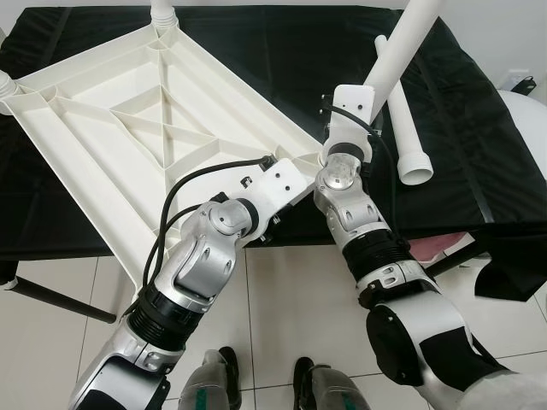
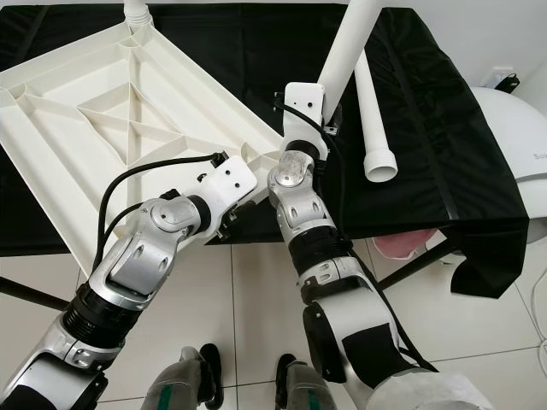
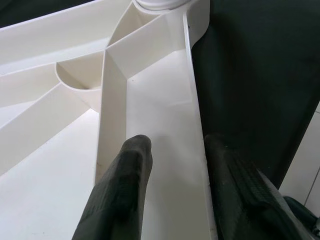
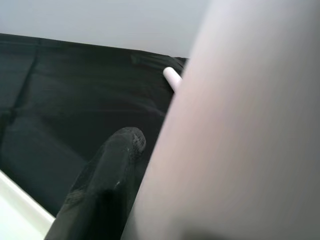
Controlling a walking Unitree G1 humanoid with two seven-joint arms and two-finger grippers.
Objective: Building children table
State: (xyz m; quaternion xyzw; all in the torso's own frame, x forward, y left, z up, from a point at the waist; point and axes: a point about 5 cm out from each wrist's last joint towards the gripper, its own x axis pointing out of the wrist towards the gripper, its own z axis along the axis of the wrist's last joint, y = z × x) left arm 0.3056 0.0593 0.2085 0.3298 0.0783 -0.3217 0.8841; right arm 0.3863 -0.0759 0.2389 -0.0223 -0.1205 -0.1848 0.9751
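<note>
The white plastic table top [image 1: 128,128] lies upside down on a black-covered table, its ribbed underside up. Short white leg stubs stand in its far corner [image 1: 162,13] and left corner [image 1: 4,85]. My left gripper [image 3: 175,142] straddles the rim wall by the right corner, one finger [image 3: 130,175] inside the channel and the other outside, open around the rim. My right gripper [image 1: 359,98] is shut on a white leg tube [image 1: 402,51] that tilts up and to the right, its lower end close to the right corner socket [image 1: 312,158]. One finger [image 4: 115,165] presses beside the tube [image 4: 240,125].
A second white leg [image 1: 408,137] lies loose on the black cloth [image 1: 282,51], right of my right arm. A white rounded object [image 1: 526,128] stands at the far right. Something pink [image 1: 436,248] sits under the table edge. Tiled floor [image 1: 282,299] and my feet are below.
</note>
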